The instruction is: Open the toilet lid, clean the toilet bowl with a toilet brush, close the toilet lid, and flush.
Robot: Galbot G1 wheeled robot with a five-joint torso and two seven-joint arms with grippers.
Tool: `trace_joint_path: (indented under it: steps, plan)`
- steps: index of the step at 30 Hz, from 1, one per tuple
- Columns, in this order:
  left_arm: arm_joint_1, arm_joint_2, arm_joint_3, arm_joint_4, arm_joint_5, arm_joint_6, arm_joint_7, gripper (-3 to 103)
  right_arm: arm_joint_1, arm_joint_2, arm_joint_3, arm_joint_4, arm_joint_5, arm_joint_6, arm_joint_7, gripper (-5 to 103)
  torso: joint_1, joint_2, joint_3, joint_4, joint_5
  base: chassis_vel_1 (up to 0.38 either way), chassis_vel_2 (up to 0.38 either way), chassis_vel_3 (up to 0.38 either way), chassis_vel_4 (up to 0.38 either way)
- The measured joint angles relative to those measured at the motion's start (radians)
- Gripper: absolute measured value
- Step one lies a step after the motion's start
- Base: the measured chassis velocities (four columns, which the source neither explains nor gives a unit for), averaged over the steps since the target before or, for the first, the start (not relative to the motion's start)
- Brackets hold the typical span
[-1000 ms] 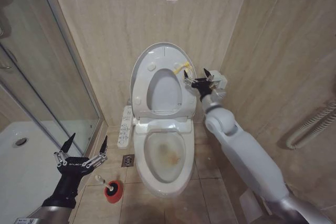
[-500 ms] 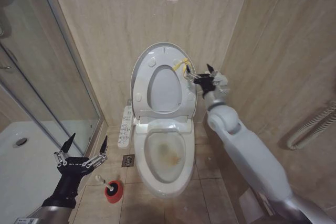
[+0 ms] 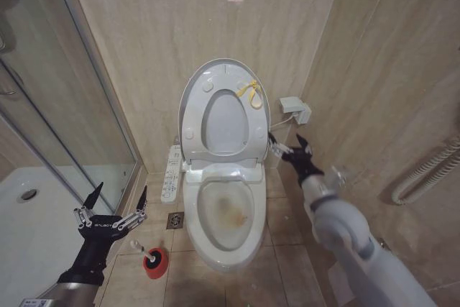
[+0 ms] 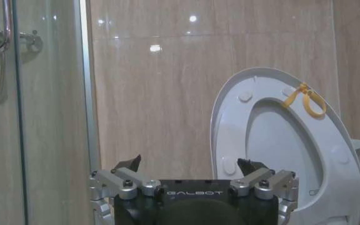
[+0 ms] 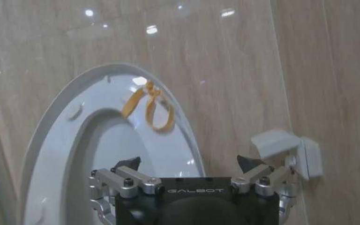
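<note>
**Lid up, right end effector off the strap**

The toilet lid (image 3: 224, 109) stands upright against the back wall, seat ring (image 3: 248, 134) raised with it, long axis running vertically, underside facing the room. Yellow strap (image 3: 250, 93) hangs loose at the lid's upper right edge, touching nothing else.

The toilet bowl (image 3: 228, 210) is exposed below, long axis pointing from the wall out toward the robot, yellowish-brown staining inside.

Right end effector (image 3: 291, 151) is beside the toilet on its right, about level with the lid's hinge, below the white wall box (image 3: 295, 109). Fingers spread apart, nothing between them. Its wrist camera looks up at the lid and strap.

Left end effector (image 3: 113, 206) hovers low on the left, near the glass shower door (image 3: 65, 113), above the floor (image 3: 287, 228). Fingers wide apart, empty.

The toilet brush (image 3: 141, 250) sits in the red holder cup (image 3: 154, 262) on the floor, just left of the bowl's front. Handle tilts up and left, toward the left end effector; bristle head is down in the cup.
</note>
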Motion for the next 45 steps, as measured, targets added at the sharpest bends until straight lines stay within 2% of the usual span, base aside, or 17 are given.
trace_joint_path:
  steps: [2,8,11,12,16,17,21,22,25,26,29,33,38,45]
  plan:
    - [0.0,0.0,0.0,0.0,0.0,0.0,0.0,100,-0.1,0.019,0.012,0.047,-0.044,0.011,-0.01,100,0.0,0.0,0.0,-0.0002,0.0001,0.0,0.0,0.0,0.0]
    - [0.0,0.0,0.0,0.0,0.0,0.0,0.0,100,-0.239,0.06,0.042,0.124,-0.111,0.024,-0.025,100,0.0,0.0,0.0,-0.0001,-0.0001,0.0,0.0,0.0,0.0]
    - [0.0,0.0,0.0,0.0,0.0,0.0,0.0,100,-0.341,0.09,0.07,0.162,-0.199,0.059,-0.077,100,0.0,0.0,0.0,-0.0001,-0.0002,0.0,0.0,0.0,0.0]
    - [0.0,0.0,0.0,0.0,0.0,0.0,0.0,100,-0.341,0.09,0.07,0.162,-0.199,0.059,-0.077,100,0.0,0.0,0.0,-0.0001,-0.0002,0.0,0.0,0.0,0.0]
    - [0.0,0.0,0.0,0.0,0.0,0.0,0.0,100,-0.509,0.146,0.101,0.198,-0.354,0.148,-0.152,100,0.0,0.0,0.0,-0.0004,-0.0001,0.0,0.0,0.0,0.0]
    - [0.0,0.0,0.0,0.0,0.0,0.0,0.0,100,-0.509,0.146,0.101,0.198,-0.354,0.148,-0.152,100,0.0,0.0,0.0,-0.0004,-0.0001,0.0,0.0,0.0,0.0]
    - [0.0,0.0,0.0,0.0,0.0,0.0,0.0,100,-0.64,0.21,0.124,0.199,-0.493,0.288,-0.211,100,0.0,0.0,0.0,-0.0003,-0.0002,0.0,0.0,0.0,0.0]
    - [0.0,0.0,0.0,0.0,0.0,0.0,0.0,100,-0.64,0.21,0.124,0.199,-0.493,0.288,-0.211,100,0.0,0.0,0.0,-0.0003,-0.0002,0.0,0.0,0.0,0.0]
    - [0.0,0.0,0.0,0.0,0.0,0.0,0.0,100,-0.711,0.295,0.141,0.192,-0.597,0.379,-0.257,100,0.0,0.0,0.0,-0.0003,-0.0003,0.0,0.0,0.0,0.0]
    - [0.0,0.0,0.0,0.0,0.0,0.0,0.0,100,-0.711,0.295,0.141,0.192,-0.597,0.379,-0.257,100,0.0,0.0,0.0,-0.0003,-0.0003,0.0,0.0,0.0,0.0]
    - [0.0,0.0,0.0,0.0,0.0,0.0,0.0,100,-0.74,0.359,0.182,0.179,-0.676,0.444,-0.314,100,0.0,0.0,0.0,-0.0002,-0.0002,0.0,0.0,0.0,0.0]
    - [0.0,0.0,0.0,0.0,0.0,0.0,0.0,100,-0.749,0.407,0.21,0.186,-0.686,0.446,-0.301,100,0.0,0.0,0.0,-0.0001,-0.0002,0.0,0.0,0.0,0.0]
    - [0.0,0.0,0.0,0.0,0.0,0.0,0.0,100,-0.786,0.433,0.208,0.205,-0.671,0.446,-0.306,100,0.0,0.0,0.0,-0.0003,-0.0003,0.0,0.0,0.0,0.0]
    - [0.0,0.0,0.0,0.0,0.0,0.0,0.0,100,-0.777,0.411,0.176,0.198,-0.656,0.435,-0.322,100,0.0,0.0,0.0,0.0,-0.0001,0.0,0.0,0.0,0.0]
